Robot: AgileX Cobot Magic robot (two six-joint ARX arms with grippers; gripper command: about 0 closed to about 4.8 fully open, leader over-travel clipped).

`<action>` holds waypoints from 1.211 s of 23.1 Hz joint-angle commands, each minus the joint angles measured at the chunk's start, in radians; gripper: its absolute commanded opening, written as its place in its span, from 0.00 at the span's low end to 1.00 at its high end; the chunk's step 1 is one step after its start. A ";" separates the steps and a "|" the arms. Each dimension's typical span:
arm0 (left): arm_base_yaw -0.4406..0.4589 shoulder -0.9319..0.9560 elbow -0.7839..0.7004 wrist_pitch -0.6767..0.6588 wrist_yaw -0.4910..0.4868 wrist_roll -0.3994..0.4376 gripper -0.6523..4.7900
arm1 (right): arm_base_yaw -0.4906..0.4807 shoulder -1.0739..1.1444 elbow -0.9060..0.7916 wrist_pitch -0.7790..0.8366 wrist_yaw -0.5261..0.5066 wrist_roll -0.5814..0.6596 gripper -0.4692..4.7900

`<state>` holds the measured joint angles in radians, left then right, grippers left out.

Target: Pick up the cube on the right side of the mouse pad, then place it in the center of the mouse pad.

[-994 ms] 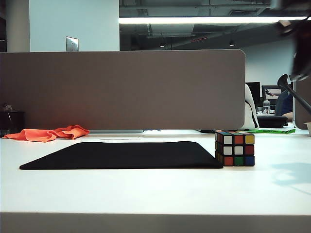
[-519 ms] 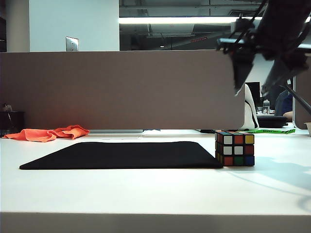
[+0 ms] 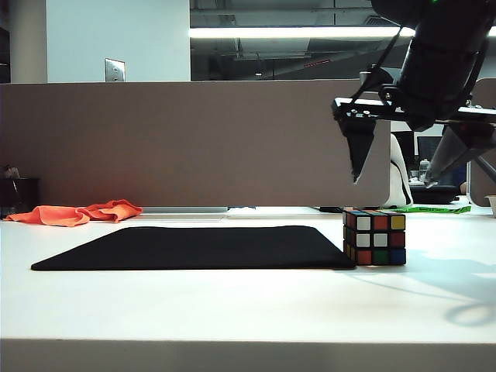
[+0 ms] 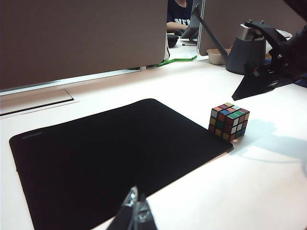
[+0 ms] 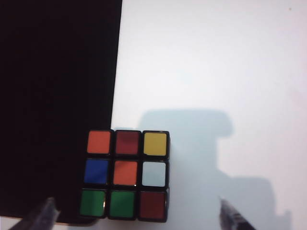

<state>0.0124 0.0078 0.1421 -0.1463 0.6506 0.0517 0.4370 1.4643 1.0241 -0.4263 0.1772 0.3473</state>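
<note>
Cube (image 3: 375, 236), a scrambled puzzle with coloured stickers, sat on the white table (image 3: 248, 310) at the lower right of the exterior view, touching the right edge of the mouse pad (image 3: 198, 246). An orange cloth (image 3: 76, 213) lay at far left, behind the pad. At the bottom of the left wrist view, the left gripper (image 4: 135, 212) showed its fingertips pressed together, empty. At upper right, the right gripper (image 3: 394, 180) hung above the cube, fingers spread wide apart, holding nothing.

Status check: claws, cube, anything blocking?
Right claw open above cube. Left claw shut, idle near mouse pad. Cube on table at pad's right edge. Nothing blocking.
</note>
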 commanded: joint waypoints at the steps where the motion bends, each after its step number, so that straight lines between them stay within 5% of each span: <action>1: -0.001 0.001 0.005 0.012 0.000 -0.007 0.11 | 0.001 -0.004 0.008 0.016 -0.041 0.001 1.00; 28: -0.001 0.001 0.005 0.012 0.071 -0.026 0.11 | 0.001 0.154 0.046 0.068 -0.045 -0.032 1.00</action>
<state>0.0124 0.0082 0.1421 -0.1467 0.7151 0.0288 0.4370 1.6146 1.0603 -0.3706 0.1303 0.3214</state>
